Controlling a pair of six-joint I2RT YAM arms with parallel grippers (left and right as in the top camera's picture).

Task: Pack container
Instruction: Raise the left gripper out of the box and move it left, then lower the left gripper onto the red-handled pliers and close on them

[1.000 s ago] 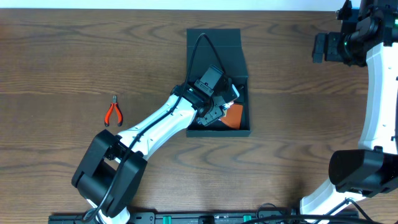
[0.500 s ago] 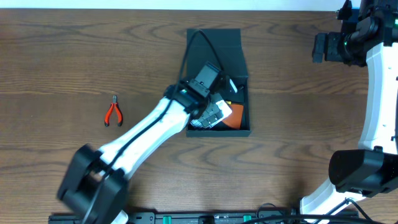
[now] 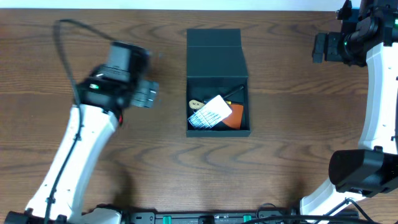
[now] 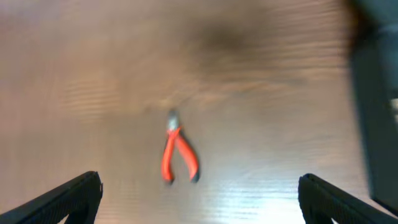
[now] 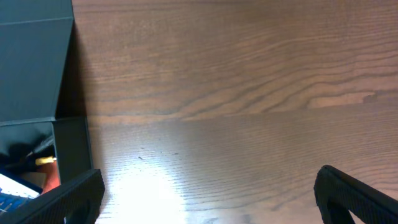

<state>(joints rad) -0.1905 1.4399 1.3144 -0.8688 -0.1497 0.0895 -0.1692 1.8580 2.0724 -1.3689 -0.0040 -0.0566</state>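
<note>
The dark teal-green container (image 3: 217,130) stands open at the table's middle, its flap lid (image 3: 214,53) laid back. Inside lie a blue-and-white bit case (image 3: 210,112), an orange item (image 3: 236,116) and a small yellow piece (image 3: 196,103). My left gripper (image 3: 145,94) is open and empty, left of the container. In the left wrist view it (image 4: 199,202) hovers above red-handled pliers (image 4: 179,155) lying on the wood. My right gripper (image 3: 319,47) is open and empty at the far right; its wrist view (image 5: 211,199) shows the container (image 5: 34,68) at the left.
The wooden table (image 3: 286,124) runs around the container. My left arm covers the pliers in the overhead view. The right arm's base (image 3: 354,171) stands at the front right.
My left gripper has left the container and swung left across the table to above the pliers. The bit case now lies uncovered in the container. The right arm has not moved.
</note>
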